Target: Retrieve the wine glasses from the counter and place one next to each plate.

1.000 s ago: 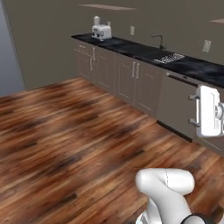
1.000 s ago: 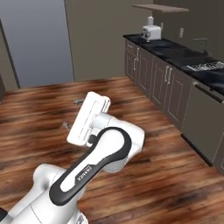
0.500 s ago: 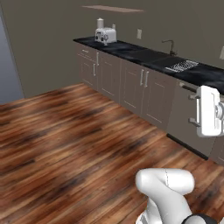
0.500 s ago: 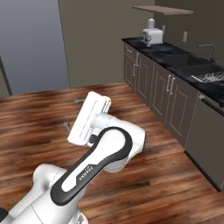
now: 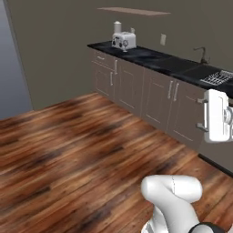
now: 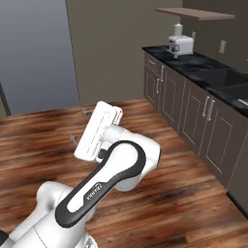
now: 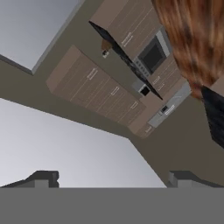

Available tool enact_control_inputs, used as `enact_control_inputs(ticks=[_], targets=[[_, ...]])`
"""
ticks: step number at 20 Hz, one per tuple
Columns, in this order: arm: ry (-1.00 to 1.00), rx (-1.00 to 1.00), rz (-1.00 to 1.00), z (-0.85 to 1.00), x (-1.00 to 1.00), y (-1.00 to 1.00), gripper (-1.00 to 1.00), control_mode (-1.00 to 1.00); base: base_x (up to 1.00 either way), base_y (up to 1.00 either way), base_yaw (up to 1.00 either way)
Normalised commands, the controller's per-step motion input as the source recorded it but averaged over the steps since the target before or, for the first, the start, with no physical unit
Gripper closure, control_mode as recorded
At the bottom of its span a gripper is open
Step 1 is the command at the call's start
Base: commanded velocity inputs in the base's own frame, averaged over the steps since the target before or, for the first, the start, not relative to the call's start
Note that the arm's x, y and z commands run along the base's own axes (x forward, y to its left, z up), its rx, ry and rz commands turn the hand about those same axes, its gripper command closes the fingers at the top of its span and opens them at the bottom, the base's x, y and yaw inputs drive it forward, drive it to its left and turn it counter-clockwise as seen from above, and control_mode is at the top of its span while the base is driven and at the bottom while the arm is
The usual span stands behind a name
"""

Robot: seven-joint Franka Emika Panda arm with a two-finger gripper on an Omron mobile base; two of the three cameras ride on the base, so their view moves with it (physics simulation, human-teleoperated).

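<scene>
We see gripper (image 7: 112, 177) jaws spread wide, empty — touching nothing. Counter (image 5: 154, 59) black marble over brown cabinets, toaster (image 5: 124, 41) at far end.

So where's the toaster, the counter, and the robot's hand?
toaster (image 5: 124, 41), left base view, on the middle of its white body.
counter (image 5: 152, 59), left base view, on a bare part of the black top.
hand (image 7: 113, 178), hand view, midway between its two dark fingertips, open.
</scene>
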Motion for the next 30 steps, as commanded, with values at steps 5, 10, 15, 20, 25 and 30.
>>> enact_control_inputs(ticks=[5, 10, 15, 20, 25, 30], targets=[[0.0, 0.0, 0.0, 0.0, 0.0, 0.0, -1.0, 1.0, 1.0, 0.67, 0.0], [0.0, 0.0, 0.0, 0.0, 0.0, 0.0, -1.0, 1.0, 1.0, 0.53, 0.0], [0.0, 0.0, 0.0, 0.0, 0.0, 0.0, -1.0, 1.0, 1.0, 0.37, -0.03], [0.0, 0.0, 0.0, 0.0, 0.0, 0.0, -1.0, 1.0, 1.0, 0.03, -0.18], [0.0, 0.0, 0.0, 0.0, 0.0, 0.0, -1.0, 1.0, 1.0, 0.0, -0.33], [0.0, 0.0, 0.0, 0.0, 0.0, 0.0, -1.0, 1.0, 1.0, 0.28, -0.38]])
